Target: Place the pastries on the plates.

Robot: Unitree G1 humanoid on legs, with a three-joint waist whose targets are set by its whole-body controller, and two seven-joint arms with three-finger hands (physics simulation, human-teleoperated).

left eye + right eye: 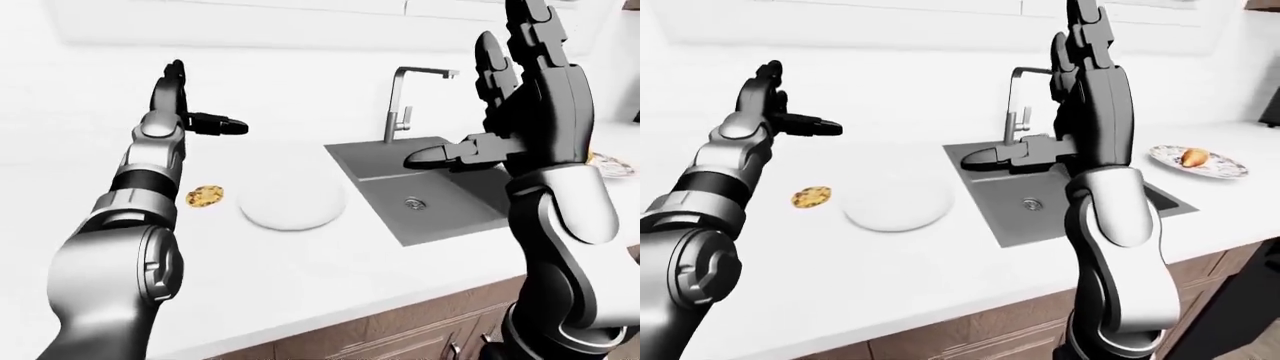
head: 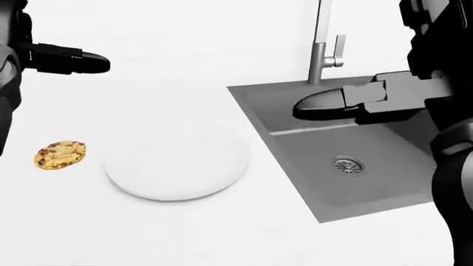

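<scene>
Right-eye view shows the white counter (image 1: 890,270) with the grey sink (image 1: 1060,199) set in it; far right, a patterned plate (image 1: 1200,162) already carries one pastry (image 1: 1193,157) — that half looks done. Both hands hang spread and empty — right hand (image 1: 530,97) above the sink, left hand (image 1: 185,112) raised. Still to do: the cookie (image 2: 60,154) lies on the counter just left of the white plate (image 2: 177,162)

A grey sink (image 1: 425,187) is set into the white counter (image 1: 300,262); behind it a faucet (image 1: 400,101), below perhaps wooden cabinet fronts (image 1: 400,330).
</scene>
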